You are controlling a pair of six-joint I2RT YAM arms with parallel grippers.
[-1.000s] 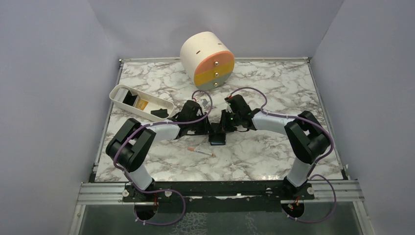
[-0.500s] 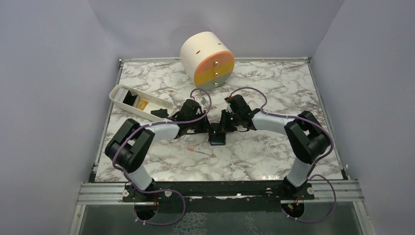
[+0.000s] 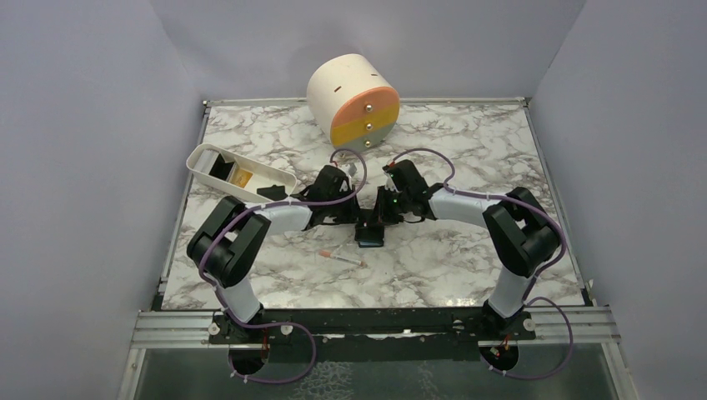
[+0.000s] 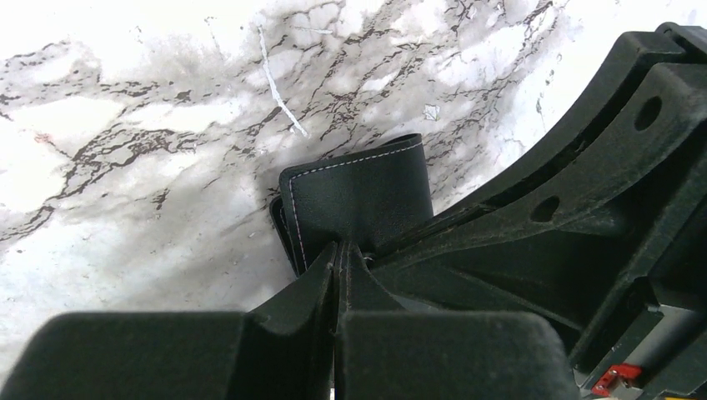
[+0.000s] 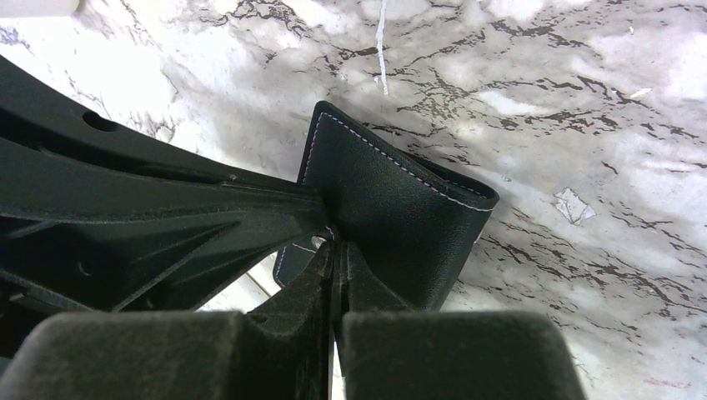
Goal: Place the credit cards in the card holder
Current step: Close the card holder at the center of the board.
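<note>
Marble table (image 3: 467, 250), card holder (image 3: 369, 235) pointing nearward, left gripper (image 4: 340, 250) and right gripper (image 5: 337, 242) pinching it

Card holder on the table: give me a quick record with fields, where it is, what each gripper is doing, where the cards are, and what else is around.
card holder: black, at the middle of the marble table, between both grippers
left gripper: shut on the card holder's edge
right gripper: shut on its raised flap
orange card: in the white tray, far left
other cards: a blue one, its edge showing at the holder's near end
thin stick: on the table, nearer the arm bases than the holder
round drawer box: at the back
</note>
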